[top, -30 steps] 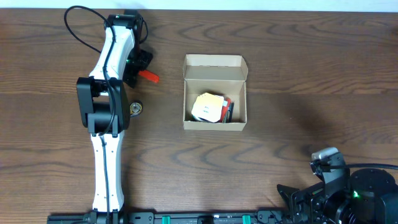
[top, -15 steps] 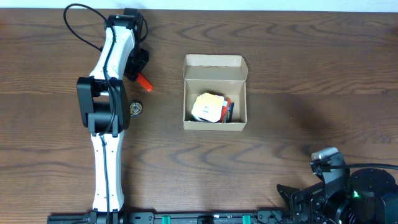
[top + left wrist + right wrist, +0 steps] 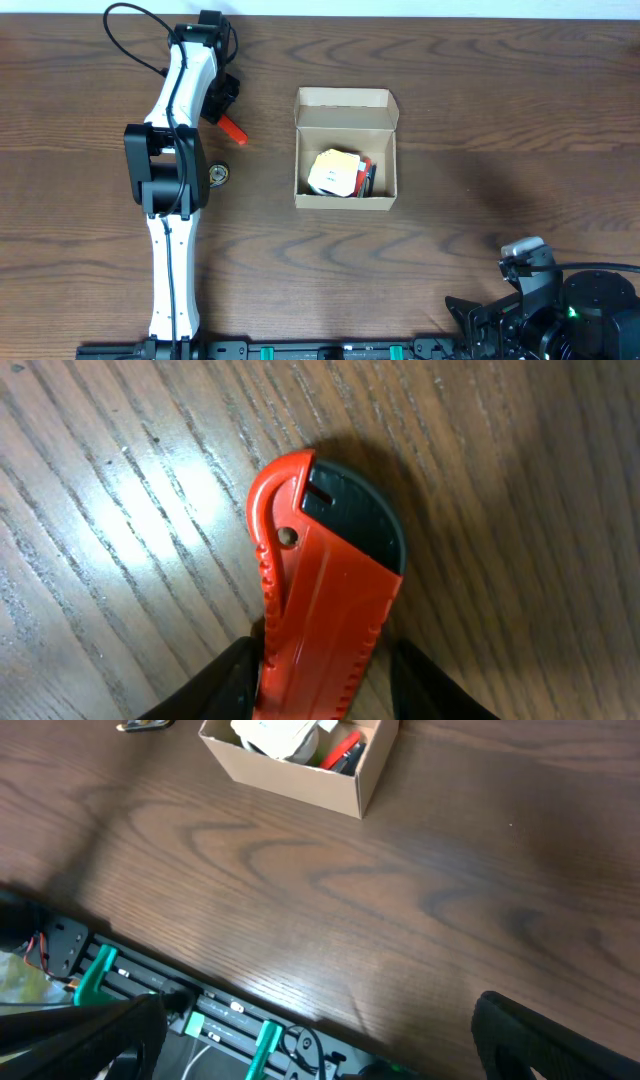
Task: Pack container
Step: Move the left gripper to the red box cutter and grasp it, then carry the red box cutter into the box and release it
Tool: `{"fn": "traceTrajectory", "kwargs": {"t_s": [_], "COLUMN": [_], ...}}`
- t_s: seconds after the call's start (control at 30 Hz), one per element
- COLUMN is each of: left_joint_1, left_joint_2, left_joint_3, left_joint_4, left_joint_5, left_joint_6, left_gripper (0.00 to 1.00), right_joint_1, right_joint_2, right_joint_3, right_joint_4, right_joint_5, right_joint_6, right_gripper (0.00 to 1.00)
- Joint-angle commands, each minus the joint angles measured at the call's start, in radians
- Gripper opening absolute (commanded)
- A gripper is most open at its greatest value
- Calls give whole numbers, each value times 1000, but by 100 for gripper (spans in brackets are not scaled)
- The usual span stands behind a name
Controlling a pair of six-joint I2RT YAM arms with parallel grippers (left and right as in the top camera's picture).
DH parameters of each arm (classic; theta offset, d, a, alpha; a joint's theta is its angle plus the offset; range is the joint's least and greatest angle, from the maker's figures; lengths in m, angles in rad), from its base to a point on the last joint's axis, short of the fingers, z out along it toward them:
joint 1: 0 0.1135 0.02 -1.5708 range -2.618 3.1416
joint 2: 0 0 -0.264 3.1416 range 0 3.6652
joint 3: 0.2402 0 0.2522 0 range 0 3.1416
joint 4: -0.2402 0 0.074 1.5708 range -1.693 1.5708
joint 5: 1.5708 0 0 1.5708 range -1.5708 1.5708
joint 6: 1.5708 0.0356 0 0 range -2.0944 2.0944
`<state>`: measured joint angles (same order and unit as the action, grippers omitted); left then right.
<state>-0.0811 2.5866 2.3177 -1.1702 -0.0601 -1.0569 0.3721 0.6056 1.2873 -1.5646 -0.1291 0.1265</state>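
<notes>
On the dark wooden bench (image 3: 480,120), your tan cardboard box container (image 3: 345,204) sits mid-bench, open upward, with its flap lid hinged on the far side and its long axis roughly left to right. Your left hand (image 3: 222,108) has just clenched on the red plastic cutter (image 3: 325,590), swinging it from crosswise to diagonal, so the pickup looks secured.
</notes>
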Motion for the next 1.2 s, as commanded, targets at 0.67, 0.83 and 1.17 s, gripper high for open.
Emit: {"fn": "traceTrajectory", "kwargs": {"t_s": [0.67,0.83,1.17], "left_joint_1": [-21,-104,-357], "left_joint_2": [-143,-283,-427], "left_joint_3": [9,9,8], "left_joint_4": [-115,-181,-214], "left_joint_5": [-19,-2,4], "left_joint_6": [62,54,-140], "left_gripper": [6,6,6], "right_joint_1": [11,11,11], "right_joint_2": [-3,-3,-3], "right_joint_3": [1,1,1], "right_joint_4": [0,0,0], "right_joint_5": [10,10,10], "right_joint_6": [11,11,11], "right_gripper": [99,99,99]}}
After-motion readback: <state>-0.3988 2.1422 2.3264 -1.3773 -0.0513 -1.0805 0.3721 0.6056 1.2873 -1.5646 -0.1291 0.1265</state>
